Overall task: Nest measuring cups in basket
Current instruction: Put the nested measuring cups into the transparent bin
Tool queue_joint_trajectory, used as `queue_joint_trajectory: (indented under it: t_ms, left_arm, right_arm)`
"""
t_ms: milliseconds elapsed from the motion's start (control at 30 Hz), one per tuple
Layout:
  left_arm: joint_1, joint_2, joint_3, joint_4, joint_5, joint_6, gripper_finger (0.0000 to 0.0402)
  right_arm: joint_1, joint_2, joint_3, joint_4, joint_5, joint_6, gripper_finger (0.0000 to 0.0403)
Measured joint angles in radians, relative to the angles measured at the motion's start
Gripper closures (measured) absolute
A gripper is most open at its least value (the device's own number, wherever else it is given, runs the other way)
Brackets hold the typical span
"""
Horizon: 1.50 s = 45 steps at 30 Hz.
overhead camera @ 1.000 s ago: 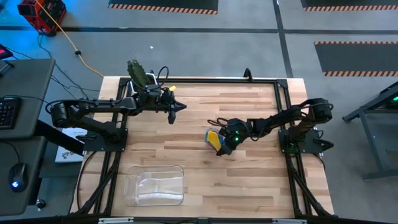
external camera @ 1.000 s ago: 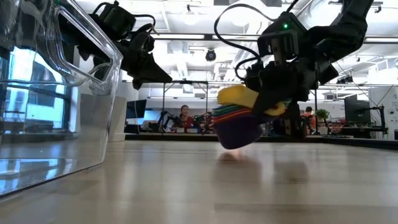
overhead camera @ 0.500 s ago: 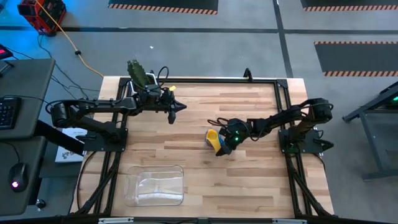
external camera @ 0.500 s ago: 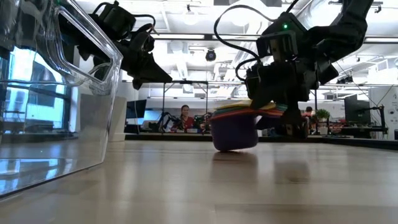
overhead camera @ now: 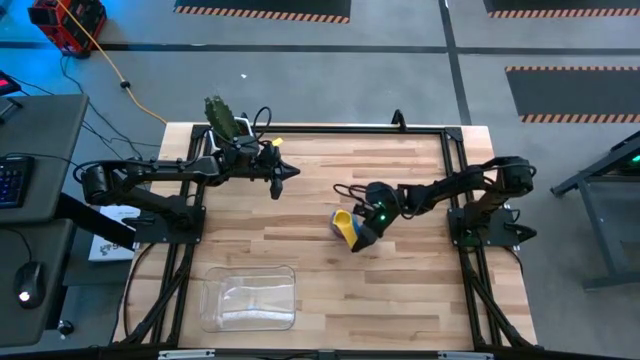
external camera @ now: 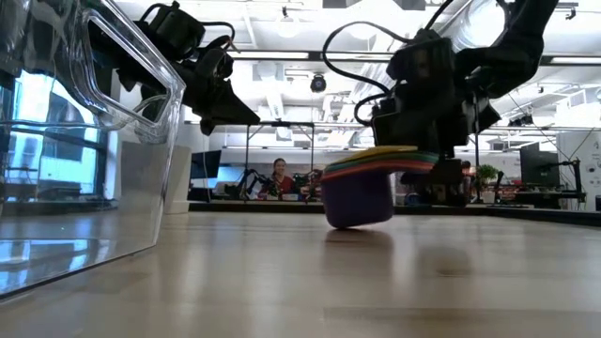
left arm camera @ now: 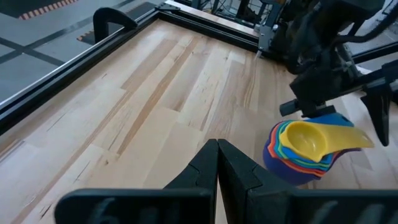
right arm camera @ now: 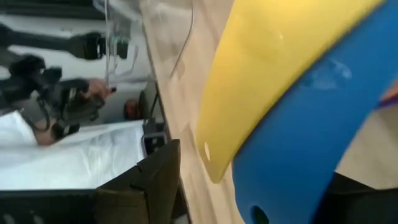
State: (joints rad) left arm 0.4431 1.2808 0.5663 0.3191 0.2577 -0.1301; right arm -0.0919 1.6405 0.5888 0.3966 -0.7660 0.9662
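The nested stack of measuring cups [overhead camera: 345, 227] is now set down upright on the table [overhead camera: 300, 200] near its middle, well apart from the basket [overhead camera: 248, 297], which lies at the near left corner. A second ago the stack was seen tilted and lifted just clear of the wood in the low view; now its dark purple bottom cup rests on the surface, with the coloured rims level and the yellow cup [left arm camera: 306, 137] uppermost. The right gripper [overhead camera: 368, 232] is seen at the handle side of the stack, and its fingers have been parted over the last second. From the wrist view the yellow and blue handles [right arm camera: 292, 106] are still shown between its fingers, but whether they are still touched cannot be told, so the gripper is judged to be letting go rather than holding. The left gripper [overhead camera: 290, 171] is kept shut and empty, raised above the far left part of the table and unchanged over the second. The nesting itself appears done; what is left, by this judgement, is a fresh grip and a carry to the basket, which holds no cup yet.
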Motion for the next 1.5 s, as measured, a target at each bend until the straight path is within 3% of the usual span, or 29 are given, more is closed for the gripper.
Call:
queue_joint_trajectory:
  t_ms: [267, 500, 1000, 1233, 1500]
  left_arm:
    - [0.000, 0.000, 0.000, 0.000, 0.000, 0.001, 0.0401]
    - [0.000, 0.000, 0.000, 0.000, 0.000, 0.001, 0.0401]
    - [0.000, 0.000, 0.000, 0.000, 0.001, 0.001, 0.0402]
    - [0.000, 0.000, 0.000, 0.000, 0.001, 0.001, 0.0401]
    - [0.000, 0.000, 0.000, 0.000, 0.001, 0.001, 0.0401]
  right_arm:
    - [-0.017, 0.000, 0.001, -0.056, -0.055, -0.039, 0.0194]
    - [-0.033, 0.000, 0.001, -0.126, 0.060, -0.072, 0.0194]
    - [-0.035, -0.002, 0.001, -0.186, 0.054, -0.137, 0.0194]
    - [-0.062, -0.085, 0.000, -0.211, 0.052, -0.157, 0.0194]
    - [-0.093, -0.093, 0.000, -0.315, 0.115, -0.235, 0.0194]
